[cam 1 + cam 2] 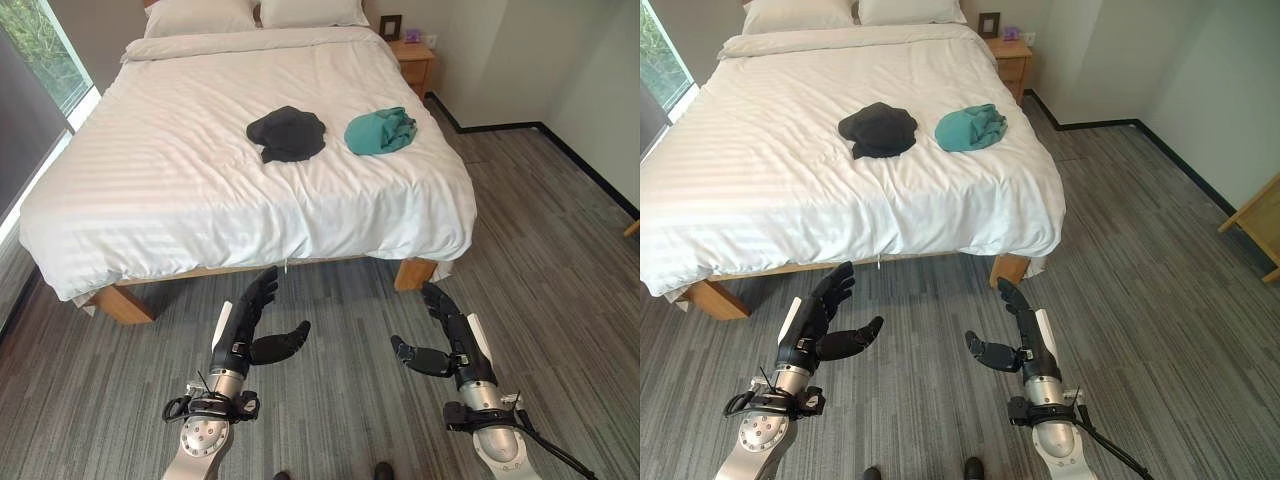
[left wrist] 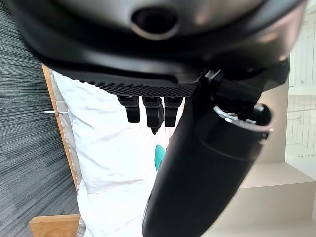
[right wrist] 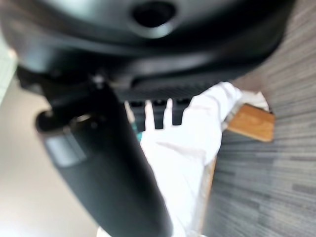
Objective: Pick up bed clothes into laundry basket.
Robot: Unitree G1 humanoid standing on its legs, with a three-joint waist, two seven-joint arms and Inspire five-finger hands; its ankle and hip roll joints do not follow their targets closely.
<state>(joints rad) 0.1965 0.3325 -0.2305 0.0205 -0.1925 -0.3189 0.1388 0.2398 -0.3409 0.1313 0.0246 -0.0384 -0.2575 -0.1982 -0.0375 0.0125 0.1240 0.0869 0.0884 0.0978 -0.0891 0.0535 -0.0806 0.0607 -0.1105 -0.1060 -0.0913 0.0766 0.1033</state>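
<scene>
A bedroom with grey striped carpet [image 1: 560,250] underfoot; a wide bed [image 1: 200,180] with a white striped duvet stands ahead of both hands, on a wooden frame whose legs show at the near corners; two white pillows [image 1: 255,12] lie at its far end. The left hand [image 1: 250,325] hangs over the carpet just short of the bed's near edge, fingers straight and spread, thumb out to the side, holding nothing; the right hand [image 1: 445,335] hangs level with it, well apart, fingers likewise straight and relaxed, empty. On the duvet, well beyond both hands, lie two crumpled garments side by side, near each other but apart: a dark grey garment [image 1: 287,133] ahead of the left hand, a teal garment [image 1: 380,131] ahead of the right hand. Beyond the bed's far right corner stands a wooden nightstand [image 1: 414,60] against pale walls with a dark skirting; a window [image 1: 45,50] runs along the left wall. No writing is legible.
</scene>
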